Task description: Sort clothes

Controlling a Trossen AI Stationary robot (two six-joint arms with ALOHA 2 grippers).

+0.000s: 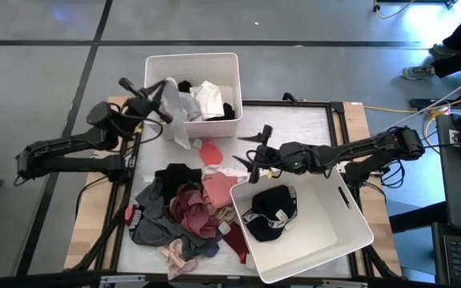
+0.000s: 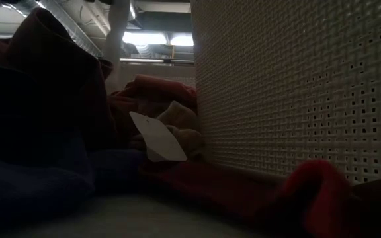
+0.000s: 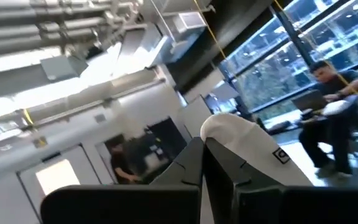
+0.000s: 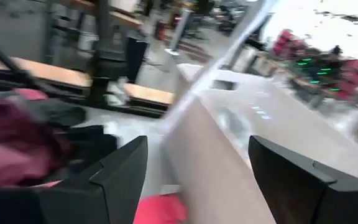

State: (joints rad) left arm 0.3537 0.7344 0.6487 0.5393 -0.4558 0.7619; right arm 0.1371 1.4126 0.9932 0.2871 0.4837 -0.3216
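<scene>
Left gripper (image 1: 165, 86) clamps white garment (image 1: 174, 108) over top bin (image 1: 154, 64); right gripper (image 1: 256, 152) agape, empty (centre); pile (image 1: 182, 212) lower left mostly unsorted.

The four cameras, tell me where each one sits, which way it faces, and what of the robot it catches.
High: overhead, straight down; both arms, left gripper holding a white garment over the far bin.
Low: tabletop level, facing clothes and the near bin; no robot.
Left wrist: tilted up at the ceiling; shut fingers, the white garment.
Right wrist: open right gripper over the table beside the pile.
Shared: white garment, high and left wrist.
</scene>
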